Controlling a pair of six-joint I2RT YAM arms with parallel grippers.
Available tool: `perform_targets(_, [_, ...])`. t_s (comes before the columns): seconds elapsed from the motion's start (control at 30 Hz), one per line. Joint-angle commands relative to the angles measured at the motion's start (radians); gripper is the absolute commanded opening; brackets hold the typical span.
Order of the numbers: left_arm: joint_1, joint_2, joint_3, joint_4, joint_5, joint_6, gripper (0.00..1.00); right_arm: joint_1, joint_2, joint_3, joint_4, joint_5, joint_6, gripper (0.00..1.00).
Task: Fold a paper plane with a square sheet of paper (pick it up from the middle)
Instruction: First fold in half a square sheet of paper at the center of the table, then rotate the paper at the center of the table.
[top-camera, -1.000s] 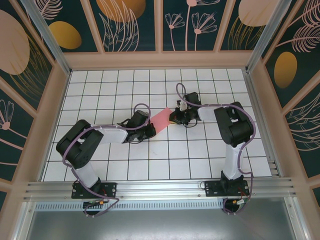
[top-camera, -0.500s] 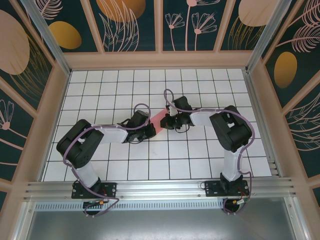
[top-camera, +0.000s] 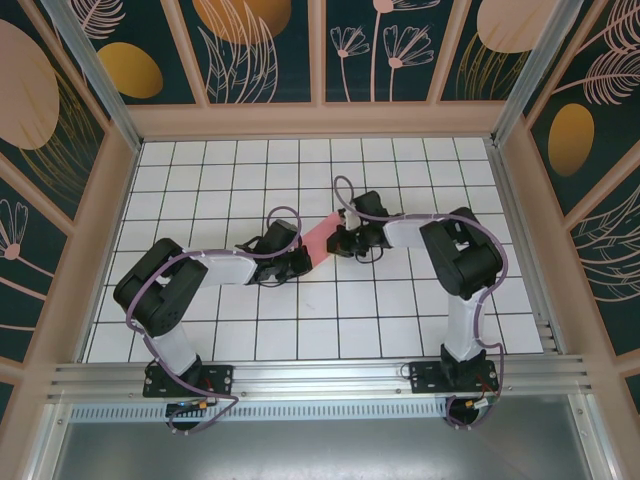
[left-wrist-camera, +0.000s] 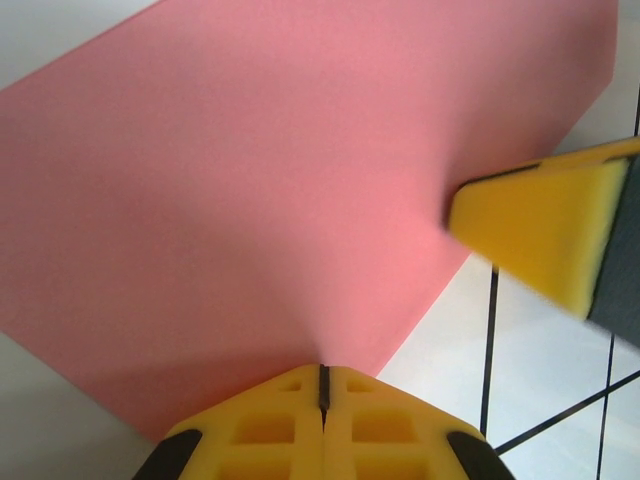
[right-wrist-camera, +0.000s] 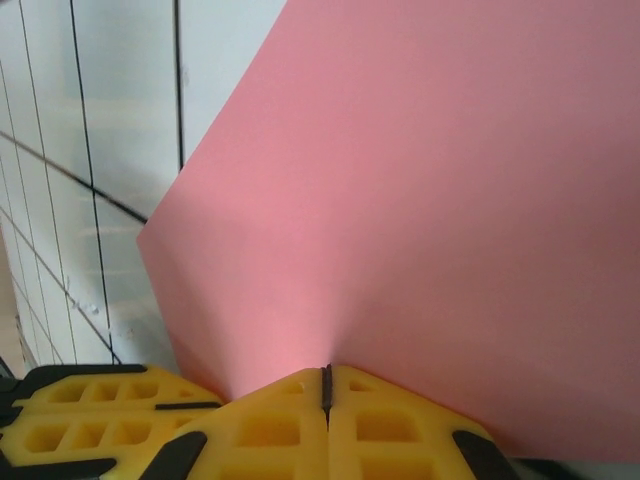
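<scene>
Top view: square sheet of paper, pink-red, sits over the middle of the white gridded board, slightly toward the far edge. It shows as a short slanted strip running from near-left to far-right, caught between the two tool heads. Cannot tell if any part of it touches the board.

Left gripper: yellow fingers pressed together with no gap, pinching the near-left edge of the sheet. In the left wrist view the paper spreads away from the pinch and is smooth, with a soft bulge rising from the grip point. A yellow pad of the other tool enters from the right and overlaps the sheet's right edge.

Right gripper: fingers also closed tight, pressing and sliding over the same sheet. In the right wrist view the paper fans out up and to the right; its left corner hangs over the grid lines. More yellow finger blocks lie at the lower left, just beside this gripper.

Both arms reach in low from the near edge, elbows bent outward, and their heads nearly meet at the sheet. Purple cables loop over each wrist.
</scene>
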Motion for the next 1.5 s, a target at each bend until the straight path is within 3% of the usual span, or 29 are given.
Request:
perform_targets(0.0, [0.001, 0.03, -0.049, -0.194, -0.066, -0.024, 0.0, -0.107, 0.036, 0.003, -0.017, 0.11, -0.039, 0.0])
perform_targets(0.33, [0.0, 0.012, -0.062, -0.187, -0.062, -0.029, 0.0, -0.223, 0.079, 0.08, -0.028, 0.167, -0.036, 0.0])
perform_targets(0.6, [0.001, -0.028, -0.01, -0.143, -0.031, -0.012, 0.0, -0.211, -0.04, 0.09, -0.051, 0.152, -0.029, 0.0])
perform_targets(0.77, [0.016, -0.106, 0.095, -0.171, -0.072, 0.008, 0.16, -0.134, -0.143, 0.047, -0.082, 0.233, -0.014, 0.0])
perform_targets(0.9, [0.084, -0.161, 0.117, -0.204, -0.119, 0.027, 0.3, -0.005, -0.152, 0.037, -0.107, 0.321, 0.012, 0.01])
perform_targets(1.13, [0.255, -0.284, 0.018, -0.24, -0.2, 0.021, 0.43, 0.179, -0.016, 0.157, -0.137, 0.348, 0.045, 0.05])
perform_targets(1.47, [0.336, -0.341, -0.066, -0.248, -0.253, 0.023, 0.6, 0.29, 0.165, 0.379, -0.237, 0.346, 0.027, 0.04])
